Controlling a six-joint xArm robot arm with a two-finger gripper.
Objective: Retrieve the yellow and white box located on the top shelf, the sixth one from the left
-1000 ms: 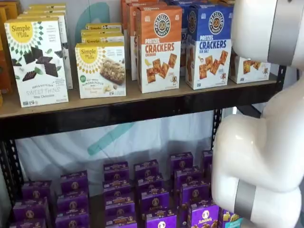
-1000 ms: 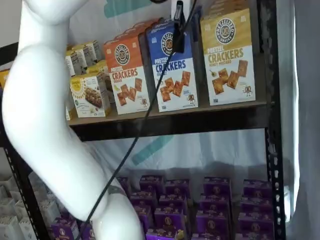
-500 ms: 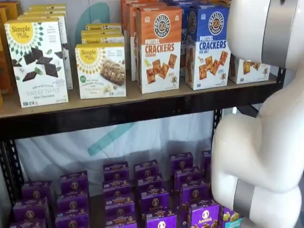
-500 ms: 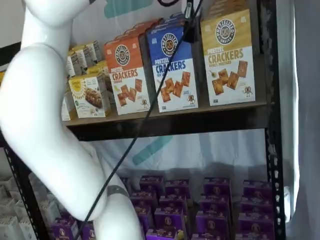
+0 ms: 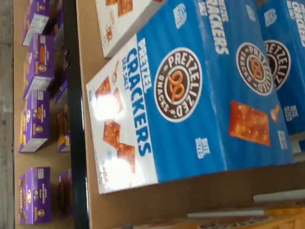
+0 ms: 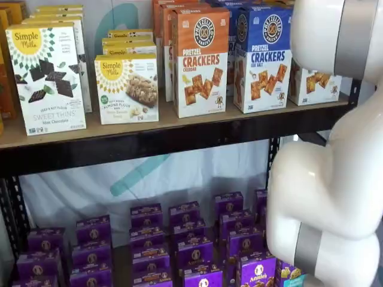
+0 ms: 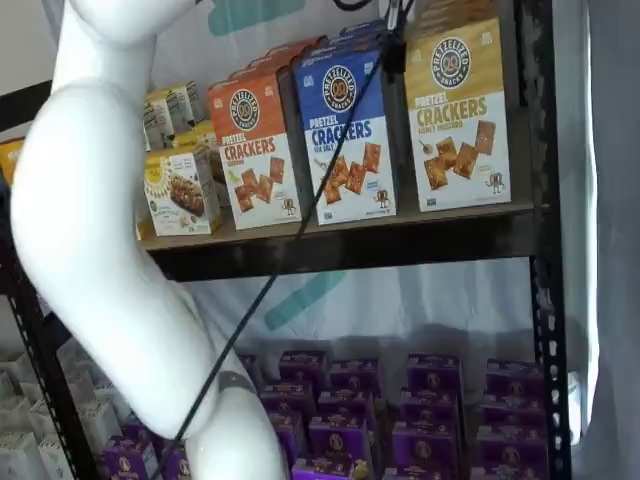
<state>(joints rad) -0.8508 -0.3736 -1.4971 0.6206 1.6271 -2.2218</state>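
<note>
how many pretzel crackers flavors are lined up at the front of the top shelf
3: the orange-topped carton, then the blue-topped carton, then the yellow and white box at the shelf's end. More cartons stand behind, partly hidden.

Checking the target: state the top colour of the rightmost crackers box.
Yellow top, white below; clearest in a shelf view.

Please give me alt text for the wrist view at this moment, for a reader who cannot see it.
A blue-topped pretzel crackers box fills most of the picture, seen sideways by the tilted camera, standing on the tan top shelf with more blue boxes behind it. Beyond the shelf's black front beam, purple boxes sit on a lower level. No fingers show.
</note>
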